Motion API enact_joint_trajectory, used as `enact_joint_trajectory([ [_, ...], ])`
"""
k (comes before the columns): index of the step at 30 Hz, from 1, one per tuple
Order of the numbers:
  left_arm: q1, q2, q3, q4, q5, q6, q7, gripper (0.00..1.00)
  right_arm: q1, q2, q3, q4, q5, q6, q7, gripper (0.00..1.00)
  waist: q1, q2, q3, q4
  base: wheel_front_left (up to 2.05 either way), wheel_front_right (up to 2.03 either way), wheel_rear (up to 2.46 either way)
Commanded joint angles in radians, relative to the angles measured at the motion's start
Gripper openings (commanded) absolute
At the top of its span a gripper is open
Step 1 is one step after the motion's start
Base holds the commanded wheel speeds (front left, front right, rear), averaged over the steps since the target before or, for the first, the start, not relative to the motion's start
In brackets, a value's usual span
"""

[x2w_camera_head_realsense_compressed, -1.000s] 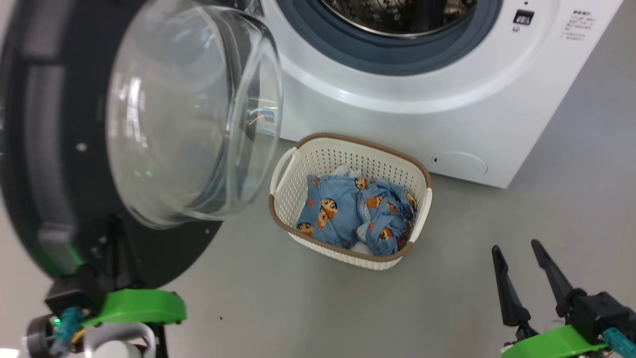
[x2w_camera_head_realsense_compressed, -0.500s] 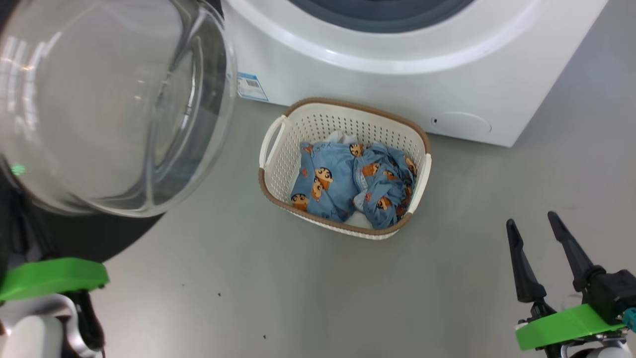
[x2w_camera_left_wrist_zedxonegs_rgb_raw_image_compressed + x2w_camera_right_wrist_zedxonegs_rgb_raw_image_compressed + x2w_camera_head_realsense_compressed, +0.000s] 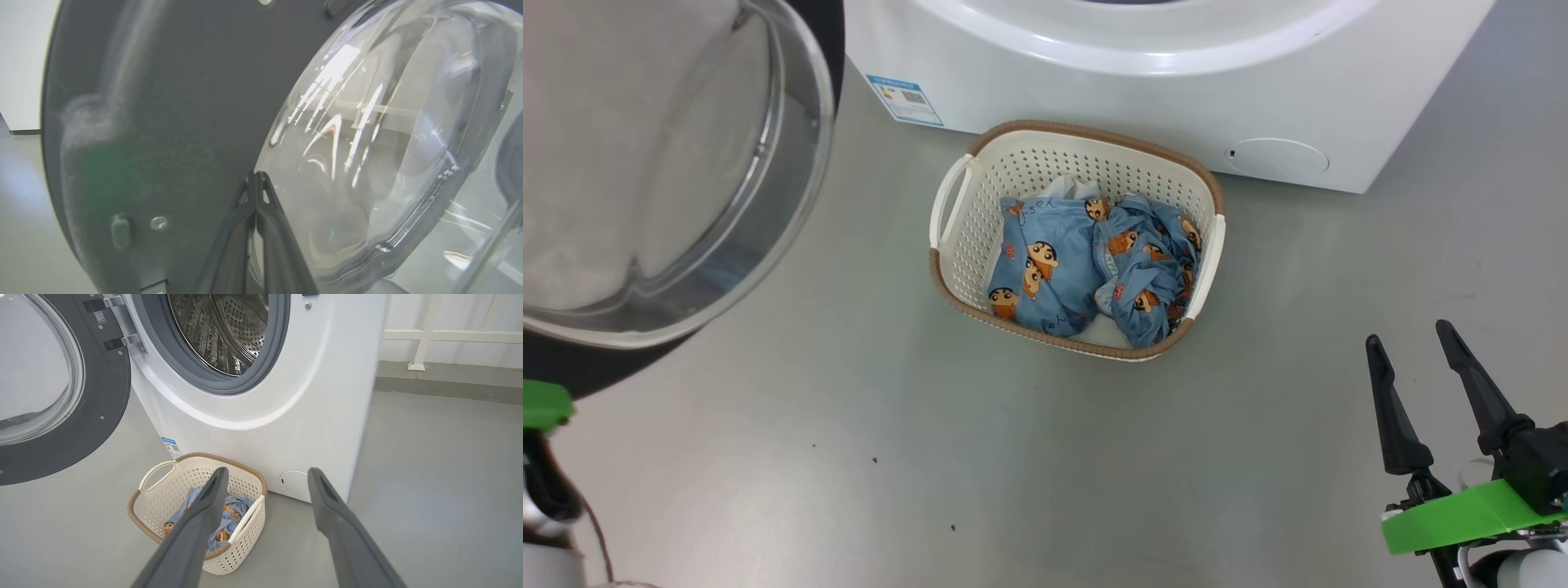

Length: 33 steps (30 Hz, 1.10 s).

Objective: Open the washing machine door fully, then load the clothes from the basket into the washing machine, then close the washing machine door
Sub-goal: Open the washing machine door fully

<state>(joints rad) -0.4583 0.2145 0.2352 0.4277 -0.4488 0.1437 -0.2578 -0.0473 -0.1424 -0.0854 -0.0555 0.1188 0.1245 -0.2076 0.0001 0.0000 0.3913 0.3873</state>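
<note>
While the door step looks close to finished, note where both tools sit. Your left gripper (image 3: 256, 175) is clenched, fingers pressed together with nothing between them. Its tips lie at the seam where the dark inner face of the washing machine door (image 3: 163, 102) meets the glass bowl; you cannot tell whether they press on it or hover just off it. A closed pair makes a stiff pusher, which probably explains the clench: it reads as a shove, not a grasp. In the right wrist view the door hangs swung wide at upper left with its hinges in sight, and the steel drum (image 3: 229, 330) stands exposed inside the grey seal (image 3: 261, 375). Judge the door near fully open, though its end stop is not visible. Your right gripper (image 3: 1408, 331) sits at lower right of the head view, jaws spread wide and empty, well apart from the basket (image 3: 972, 245). The basket stands on the grey floor (image 3: 849, 449) at centre frame, just in front of the washing machine (image 3: 1094, 65), likely so the lift to the drum is short. The clothes (image 3: 1086, 261) lie bunched in the basket's bottom, blue folds over a bit of white, none loaded yet. Next call, as a judgement: bring the spread right jaws down over the heap.
</note>
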Motion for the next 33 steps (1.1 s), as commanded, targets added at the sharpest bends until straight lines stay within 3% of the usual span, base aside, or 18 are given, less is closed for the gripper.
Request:
enact_joint_trajectory([
  [1,-0.038,0.073,0.062,0.008,0.017,-0.007,-0.004,0.0,-0.016,-0.007,0.023,-0.028,0.009,0.006,0.0,1.0,-0.0001,0.0,0.007,-0.006,0.0,0.0,0.0],
  [9,-0.088,0.081,0.143,0.081,0.056,-0.047,-0.004,0.0,-0.029,-0.011,0.02,-0.024,0.01,0.006,-0.002,1.0,-0.0001,0.0,0.015,-0.016,0.0,0.0,0.0],
  [14,-0.065,0.047,0.181,0.058,0.092,-0.067,-0.004,0.0,-0.034,-0.008,0.023,-0.018,0.01,0.006,-0.004,1.0,-0.0001,0.0,0.011,-0.022,0.0,0.0,0.0],
  [27,0.149,-0.138,0.303,-0.204,0.198,-0.115,-0.004,0.0,-0.023,0.006,0.008,0.001,0.008,0.006,-0.02,1.0,-0.0001,0.0,-0.037,-0.044,0.0,0.0,0.0],
  [30,0.216,-0.159,0.291,-0.278,0.21,-0.124,-0.004,0.0,-0.016,0.012,0.004,0.007,0.006,0.006,-0.022,1.0,-0.0001,0.0,-0.057,-0.044,0.0,0.0,0.0],
  [33,0.29,-0.163,0.218,-0.337,0.185,-0.11,-0.004,0.0,-0.005,0.021,0.0,0.01,0.002,0.006,-0.024,1.0,-0.0001,0.0,-0.079,-0.041,0.0,0.0,0.0],
])
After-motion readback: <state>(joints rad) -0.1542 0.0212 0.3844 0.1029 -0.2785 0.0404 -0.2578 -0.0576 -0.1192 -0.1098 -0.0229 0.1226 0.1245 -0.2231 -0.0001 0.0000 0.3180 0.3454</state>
